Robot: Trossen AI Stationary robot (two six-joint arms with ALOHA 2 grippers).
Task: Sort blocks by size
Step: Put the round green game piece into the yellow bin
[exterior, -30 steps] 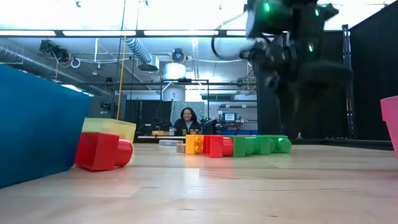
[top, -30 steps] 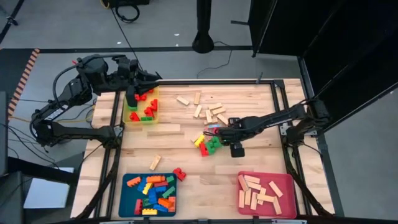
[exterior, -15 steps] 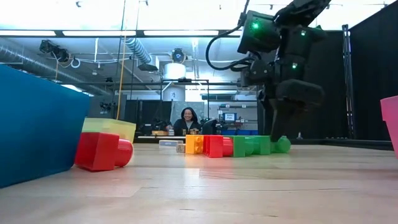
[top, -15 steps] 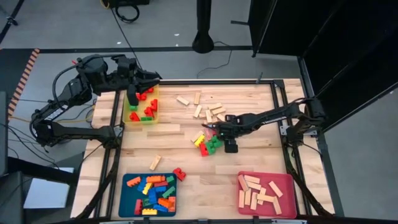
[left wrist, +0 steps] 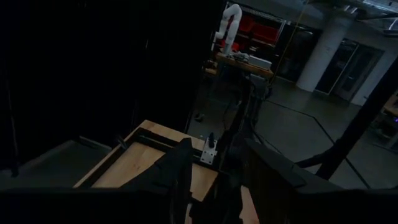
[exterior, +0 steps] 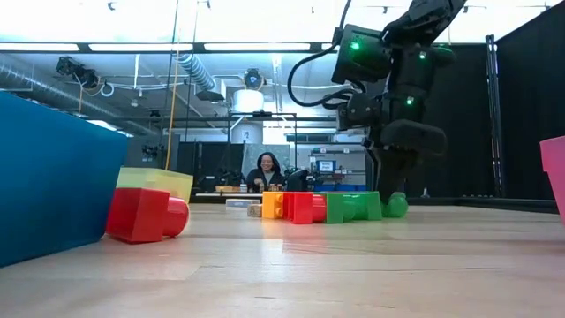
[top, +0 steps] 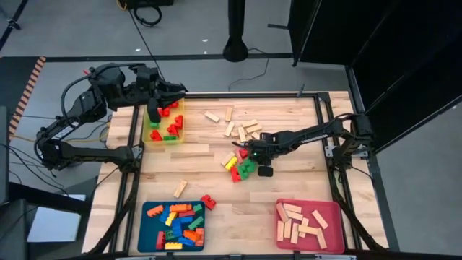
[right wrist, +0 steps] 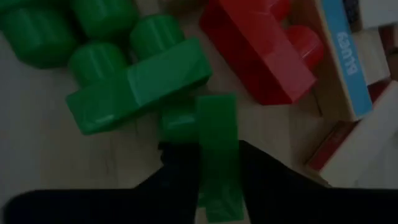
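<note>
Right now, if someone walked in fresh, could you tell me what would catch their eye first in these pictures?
Probably the right gripper, down at mid-table on the bright cluster of red, yellow and green blocks, its jaws around a small green block. Next, the three trays: yellow tray under the left gripper, blue tray and pink tray at the near edge.
</note>
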